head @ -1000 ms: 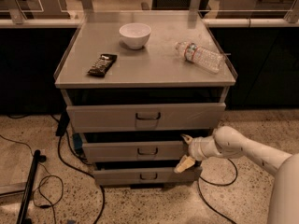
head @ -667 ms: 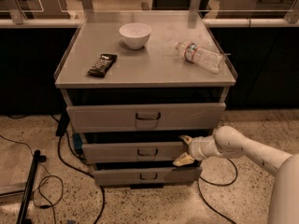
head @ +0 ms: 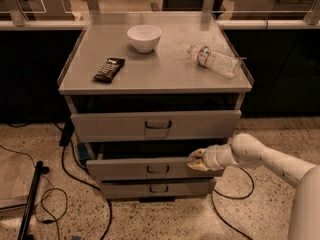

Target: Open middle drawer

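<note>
The middle drawer [head: 125, 169] sat between the tall top drawer [head: 110, 126] and the narrow bottom drawer [head: 125, 189] of the grey cabinet [head: 165, 71]. Its front stood a little proud of the cabinet body, with a dark gap showing above it, so the opening looked begun but far from done.

The gripper [head: 198, 160] was at the right end of that drawer's front, up at its top edge and well right of the small loop handle [head: 158, 169]. I could not tell whether it was clamped on the edge or only pressed against it. The white arm [head: 265, 156] reached in from the near right.

With contact so far off centre, the pull probably needed to run straight toward the near side, slow and level. A sideways drag would likely twist the drawer and bind it. The top drawer jutted out just above, so the wrist needed to stay low.

On top were a bowl [head: 144, 37], a dark bar [head: 109, 69] and a bottle [head: 215, 60] lying on its side. A jerk could have set the bottle rolling.
</note>
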Available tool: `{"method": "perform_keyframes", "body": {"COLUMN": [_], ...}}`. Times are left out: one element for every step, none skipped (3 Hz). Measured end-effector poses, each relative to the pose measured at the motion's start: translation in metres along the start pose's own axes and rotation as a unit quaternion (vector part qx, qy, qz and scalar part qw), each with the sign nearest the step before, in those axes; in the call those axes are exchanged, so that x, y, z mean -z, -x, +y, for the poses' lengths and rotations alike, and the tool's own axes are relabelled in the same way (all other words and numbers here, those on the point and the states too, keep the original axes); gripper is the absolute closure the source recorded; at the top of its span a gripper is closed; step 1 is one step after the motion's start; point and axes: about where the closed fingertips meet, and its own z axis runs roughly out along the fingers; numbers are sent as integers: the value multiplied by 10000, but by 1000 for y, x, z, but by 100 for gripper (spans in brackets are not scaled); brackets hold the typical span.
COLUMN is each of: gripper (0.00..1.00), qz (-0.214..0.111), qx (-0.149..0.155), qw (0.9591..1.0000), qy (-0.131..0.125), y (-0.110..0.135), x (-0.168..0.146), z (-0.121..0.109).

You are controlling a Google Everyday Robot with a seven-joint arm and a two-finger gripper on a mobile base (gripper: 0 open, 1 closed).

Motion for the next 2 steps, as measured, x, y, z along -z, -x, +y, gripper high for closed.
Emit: {"method": "perform_keyframes", "body": {"gripper": [100, 100], "qz": [0, -1], "qx": [0, -8], "qw": [10000, 10000], "qy": [0, -12], "y": [1, 1], "x": [7, 9], "z": [-3, -3]}}
